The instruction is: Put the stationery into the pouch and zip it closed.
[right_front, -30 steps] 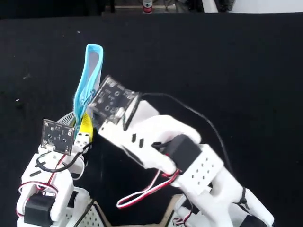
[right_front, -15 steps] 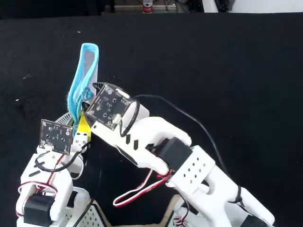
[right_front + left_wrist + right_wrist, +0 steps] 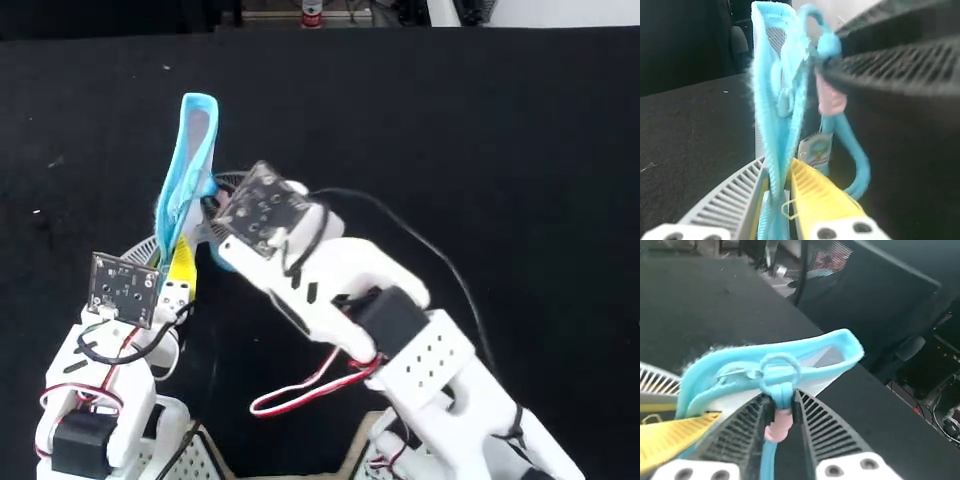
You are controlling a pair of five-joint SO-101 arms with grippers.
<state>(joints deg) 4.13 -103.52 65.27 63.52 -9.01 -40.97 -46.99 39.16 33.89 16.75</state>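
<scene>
The blue pouch (image 3: 190, 165) stands up on its thin edge, lifted above the black desk (image 3: 480, 150). Its top end points away from the arms. The left arm holds it near its low end.

The left tool (image 3: 180, 268) has one grey finger and one yellow finger. They are squeezed together on the bottom edge of the pouch. In the left wrist view, the pouch (image 3: 771, 100) rises straight up out of the left tool (image 3: 777, 177), with its blue edge pinched between the two fingers.

The right tool (image 3: 218, 200) sits just beside the pouch, a little higher than the left tool. Its black fingers are closed tight on a blue cord (image 3: 781, 390) that hangs from the pouch. The cord makes a small ring (image 3: 780, 367) at the top, right by the pouch (image 3: 810, 352). A pink bead (image 3: 778, 426) sits on the cord, between the fingers of the right tool (image 3: 782, 400). In the left wrist view, the cord (image 3: 850, 145) loops down past the bead (image 3: 830, 97), next to the black finger.

The two tools are very near each other, one on each side of the pouch. It is not clear whether the zip is open or shut.
</scene>
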